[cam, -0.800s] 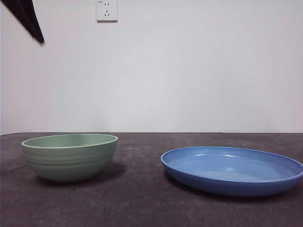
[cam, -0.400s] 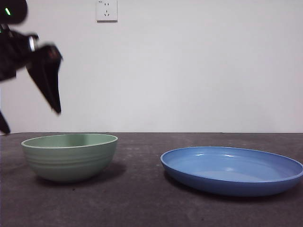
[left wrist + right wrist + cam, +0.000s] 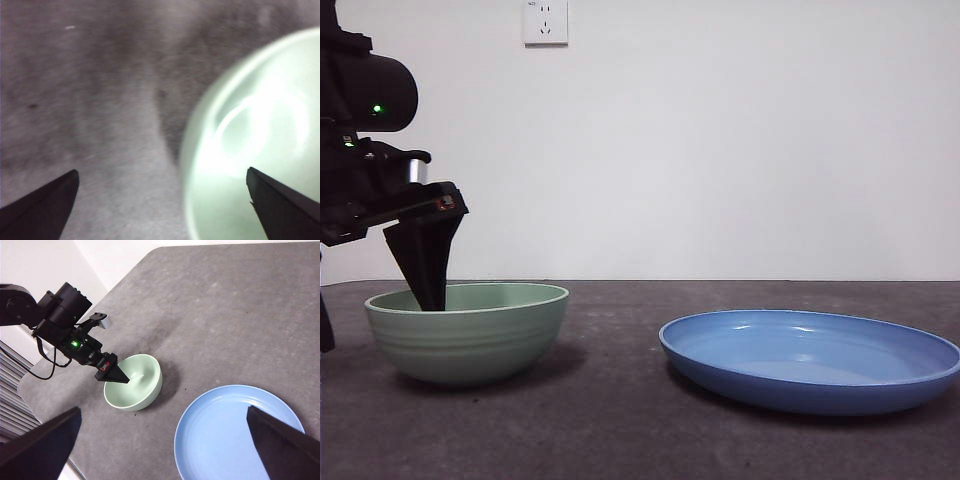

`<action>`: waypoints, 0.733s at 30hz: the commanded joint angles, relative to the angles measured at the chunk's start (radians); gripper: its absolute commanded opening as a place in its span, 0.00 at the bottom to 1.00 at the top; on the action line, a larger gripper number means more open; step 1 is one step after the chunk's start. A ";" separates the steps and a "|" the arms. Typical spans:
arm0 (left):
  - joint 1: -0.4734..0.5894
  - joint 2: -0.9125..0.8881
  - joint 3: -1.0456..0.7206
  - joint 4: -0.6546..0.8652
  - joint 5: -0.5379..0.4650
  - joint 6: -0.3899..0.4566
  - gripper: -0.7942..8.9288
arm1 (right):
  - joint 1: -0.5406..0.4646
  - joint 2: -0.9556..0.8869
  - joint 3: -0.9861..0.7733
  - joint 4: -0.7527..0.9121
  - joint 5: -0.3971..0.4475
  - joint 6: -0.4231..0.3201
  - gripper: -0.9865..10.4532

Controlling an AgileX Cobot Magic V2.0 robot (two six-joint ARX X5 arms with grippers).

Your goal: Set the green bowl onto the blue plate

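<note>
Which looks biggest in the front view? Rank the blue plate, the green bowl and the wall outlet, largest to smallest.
1. blue plate, widest.
2. green bowl, narrower but deeper; the left gripper straddles its rim.
3. wall outlet, smallest, though it sits far back on the wall, so apparent size only.

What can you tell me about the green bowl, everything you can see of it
The green bowl is pale mint, glossy like glazed ceramic, round and deep, with faint horizontal ridges and a lighter rim. It stands upright and empty on the dark grey table, apart from the blue plate. The left hand is open and straddles its rim, one jaw inside the bowl, one outside; contact cannot be told.
</note>
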State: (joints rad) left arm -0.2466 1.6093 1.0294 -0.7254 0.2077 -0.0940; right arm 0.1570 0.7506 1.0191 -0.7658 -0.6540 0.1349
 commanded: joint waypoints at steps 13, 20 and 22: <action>-0.031 0.031 0.026 0.008 -0.004 0.034 0.16 | 0.004 0.006 0.019 0.009 -0.001 0.011 0.66; -0.031 0.031 0.033 0.012 -0.008 0.033 0.09 | 0.004 0.006 0.019 0.009 -0.001 0.011 0.66; -0.031 0.031 0.047 0.006 -0.009 0.022 0.09 | 0.004 0.006 0.019 0.009 -0.001 0.011 0.66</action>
State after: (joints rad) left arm -0.2737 1.6211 1.0489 -0.7200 0.2070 -0.0692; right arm 0.1570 0.7506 1.0191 -0.7658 -0.6544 0.1383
